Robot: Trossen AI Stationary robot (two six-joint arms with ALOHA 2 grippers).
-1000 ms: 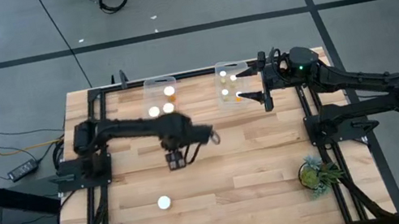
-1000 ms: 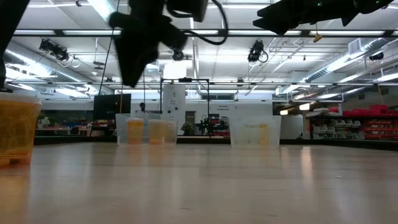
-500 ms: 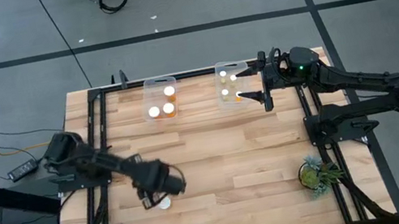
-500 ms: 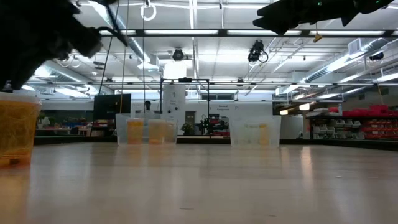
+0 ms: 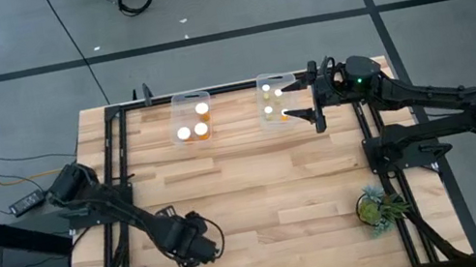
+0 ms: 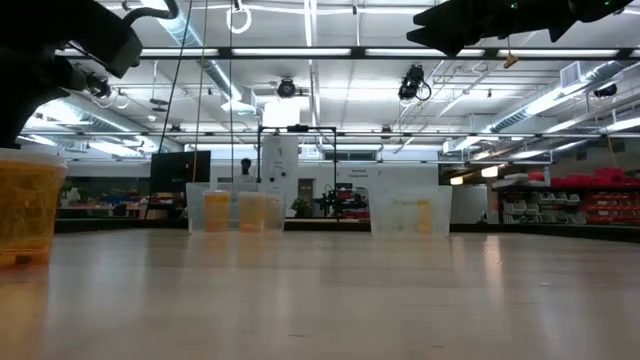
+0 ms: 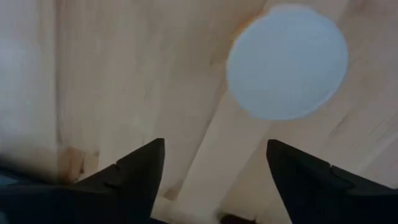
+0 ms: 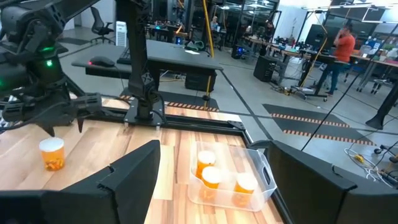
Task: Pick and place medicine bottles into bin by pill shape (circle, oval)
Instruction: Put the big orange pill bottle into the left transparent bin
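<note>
The left gripper hung low over the near-left part of the counter, close to its front edge. From overhead its body hid the loose bottle entirely; the left wrist view showed it, a round white cap seen from straight above, lying just ahead of the fingers and slightly off the line between them, not touched by either. Those fingers stood well apart, with bare wood between them. The low view gave what was probably the same bottle as a large amber blur at its left edge.

Beyond the left fingers, at the far edge of the counter, the left bin held three bottles, their caps bright from above; the right wrist view showed the same three upright inside the clear walls.

Further right, the right bin held about four more bottles, though glare made the count uncertain. The right gripper hovered at this bin's right side, its fingers spread wide and holding nothing.

The middle of the counter between the two arms lay open. A small plant stood by the near-right corner, well apart from both grippers.
</note>
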